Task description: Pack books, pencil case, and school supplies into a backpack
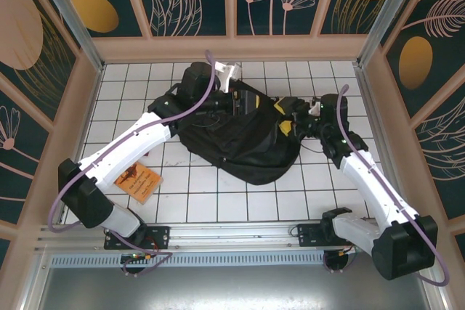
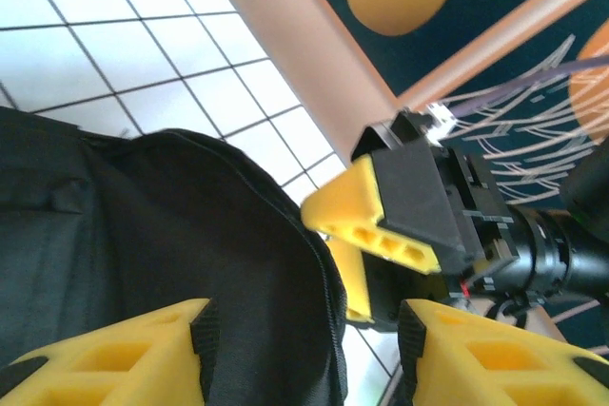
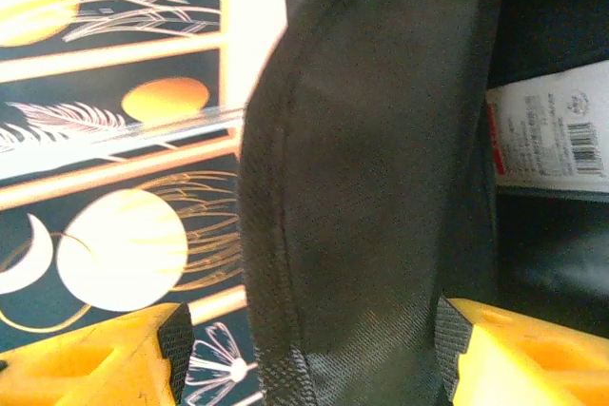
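Left fingers (image 2: 114,354) stand apart, gripping nothing, the backpack (image 2: 143,225) rim between them; right fingers (image 3: 533,354) straddle its fabric fold, also loosely open.

Backpack (image 1: 240,143) laid mid-table (image 1: 218,205), a gripper at either side.
The booklet (image 1: 138,179) is laid flat on the table, near-left of the backpack. The left gripper (image 1: 234,101) is placed at its far edge, the right gripper (image 1: 285,117) at its right edge, astride a fold.

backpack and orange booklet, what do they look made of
The large black soft backpack looks like matte woven synthetic fabric: fine weave and a stitched seam show close up. The thin orange booklet is probably paper or card: flat, with a printed cover.
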`<action>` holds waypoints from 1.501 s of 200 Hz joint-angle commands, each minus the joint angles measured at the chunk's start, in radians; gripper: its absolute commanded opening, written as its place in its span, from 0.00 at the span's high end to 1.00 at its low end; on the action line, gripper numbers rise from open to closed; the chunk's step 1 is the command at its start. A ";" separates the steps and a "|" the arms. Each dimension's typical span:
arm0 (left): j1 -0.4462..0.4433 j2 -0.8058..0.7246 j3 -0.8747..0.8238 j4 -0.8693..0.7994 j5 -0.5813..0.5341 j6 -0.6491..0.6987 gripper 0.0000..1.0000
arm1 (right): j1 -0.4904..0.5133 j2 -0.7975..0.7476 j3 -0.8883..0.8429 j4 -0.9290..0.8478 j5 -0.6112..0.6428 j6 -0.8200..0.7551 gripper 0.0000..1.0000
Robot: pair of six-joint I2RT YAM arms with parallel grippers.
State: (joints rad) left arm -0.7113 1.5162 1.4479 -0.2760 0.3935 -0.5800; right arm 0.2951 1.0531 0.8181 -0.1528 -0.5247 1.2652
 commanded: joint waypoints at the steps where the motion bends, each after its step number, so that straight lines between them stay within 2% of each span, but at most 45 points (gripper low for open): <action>1: 0.033 -0.047 -0.030 -0.066 -0.107 -0.005 0.46 | 0.059 0.045 0.089 -0.178 0.078 -0.239 0.30; 15: 0.051 -0.078 -0.052 -0.084 -0.153 -0.019 0.45 | 0.107 0.083 0.128 -0.281 0.129 -0.349 0.30; 34: 0.075 -0.129 -0.090 -0.097 -0.206 -0.031 0.44 | 0.142 0.101 0.121 -0.343 0.154 -0.423 0.33; 50: 0.087 -0.162 -0.115 -0.139 -0.291 -0.049 0.44 | 0.158 0.083 0.094 -0.325 0.141 -0.428 0.48; 66: 0.093 -0.174 -0.123 -0.220 -0.392 -0.075 0.43 | 0.176 0.070 0.083 -0.295 0.124 -0.400 0.70; 79: 0.097 -0.182 -0.138 -0.281 -0.460 -0.104 0.43 | 0.187 0.074 0.099 -0.299 0.118 -0.380 0.82; 96: 0.102 -0.215 -0.198 -0.319 -0.505 -0.155 0.44 | 0.196 0.080 0.124 -0.308 0.114 -0.358 0.91; 111: 0.109 -0.249 -0.254 -0.364 -0.559 -0.219 0.50 | 0.199 0.080 0.141 -0.307 0.122 -0.334 1.00; 123: 0.116 -0.267 -0.295 -0.403 -0.598 -0.261 0.56 | 0.200 0.083 0.152 -0.306 0.137 -0.318 1.00; 143: 0.125 -0.281 -0.383 -0.439 -0.631 -0.337 0.75 | 0.201 0.090 0.167 -0.296 0.141 -0.302 1.00; 157: 0.133 -0.263 -0.426 -0.462 -0.652 -0.383 0.84 | 0.202 0.095 0.171 -0.289 0.145 -0.289 1.00; 179: 0.165 -0.223 -0.460 -0.457 -0.661 -0.403 1.00 | 0.206 0.099 0.181 -0.289 0.157 -0.283 1.00; 208: 0.200 -0.151 -0.514 -0.351 -0.608 -0.372 1.00 | 0.224 0.111 0.214 -0.318 0.184 -0.270 1.00; 231: 0.211 -0.057 -0.481 -0.274 -0.636 -0.343 1.00 | 0.244 0.110 0.208 -0.301 0.189 -0.249 1.00; 260: 0.224 0.110 -0.282 -0.268 -0.683 -0.288 1.00 | 0.270 0.121 0.191 -0.260 0.183 -0.180 1.00; 300: 0.249 0.309 0.006 -0.279 -0.714 -0.205 1.00 | 0.306 0.126 0.145 -0.121 0.246 0.061 1.00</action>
State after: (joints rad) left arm -0.4763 1.7367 1.2987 -0.5999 -0.2798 -0.8635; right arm 0.5686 1.1736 0.9886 -0.3943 -0.3073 1.1461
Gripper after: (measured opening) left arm 0.059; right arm 0.092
